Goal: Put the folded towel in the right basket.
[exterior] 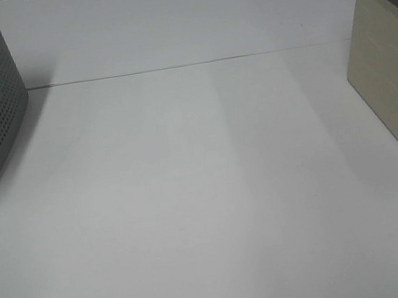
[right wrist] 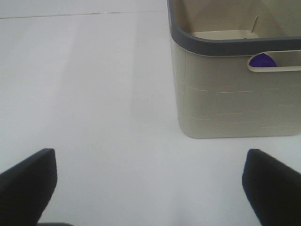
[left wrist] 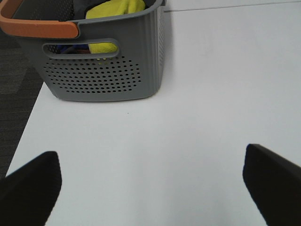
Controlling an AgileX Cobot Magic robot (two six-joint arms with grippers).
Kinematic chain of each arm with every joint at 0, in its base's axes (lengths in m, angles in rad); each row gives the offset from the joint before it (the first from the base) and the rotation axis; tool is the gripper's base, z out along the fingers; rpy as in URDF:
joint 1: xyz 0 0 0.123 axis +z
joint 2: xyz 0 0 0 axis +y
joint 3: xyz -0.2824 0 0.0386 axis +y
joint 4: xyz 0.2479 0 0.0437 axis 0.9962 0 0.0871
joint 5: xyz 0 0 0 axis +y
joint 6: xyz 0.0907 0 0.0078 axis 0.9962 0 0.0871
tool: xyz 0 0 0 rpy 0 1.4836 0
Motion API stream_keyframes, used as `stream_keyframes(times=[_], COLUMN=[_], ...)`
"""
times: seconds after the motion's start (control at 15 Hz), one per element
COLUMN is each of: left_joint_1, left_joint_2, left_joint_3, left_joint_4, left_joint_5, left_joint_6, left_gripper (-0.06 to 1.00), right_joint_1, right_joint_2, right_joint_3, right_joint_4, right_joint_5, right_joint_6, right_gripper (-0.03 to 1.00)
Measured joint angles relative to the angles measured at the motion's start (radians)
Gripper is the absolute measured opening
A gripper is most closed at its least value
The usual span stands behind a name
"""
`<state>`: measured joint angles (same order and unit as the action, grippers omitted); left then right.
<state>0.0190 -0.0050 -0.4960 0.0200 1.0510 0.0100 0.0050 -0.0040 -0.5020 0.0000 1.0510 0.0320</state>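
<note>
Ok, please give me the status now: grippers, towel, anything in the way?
Left gripper open, right gripper open, both holding nothing. Yellow towel sits in grey perforated basket. Beige basket on right, purple item inside. White table between.

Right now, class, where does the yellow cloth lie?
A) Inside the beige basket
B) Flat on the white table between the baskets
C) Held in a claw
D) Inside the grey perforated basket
D: in the left wrist view the yellow cloth sits inside the grey perforated basket, showing above its rim and through its handle slot, and the left claw is open with nothing in it.
</note>
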Motion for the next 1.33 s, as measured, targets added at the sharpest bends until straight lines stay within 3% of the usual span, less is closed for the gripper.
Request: stream_keyframes(times=[1.33], left_joint_1=[0.0], left_joint_2=[0.0], left_joint_3=[0.0], left_joint_4=[0.0], left_joint_5=[0.0], left_joint_6=[0.0], left_gripper=[0.99], right_joint_1=[0.0], right_joint_2=[0.0], right_joint_3=[0.0], right_joint_4=[0.0], right_joint_5=[0.0], right_joint_6=[-0.012], right_gripper=[0.98])
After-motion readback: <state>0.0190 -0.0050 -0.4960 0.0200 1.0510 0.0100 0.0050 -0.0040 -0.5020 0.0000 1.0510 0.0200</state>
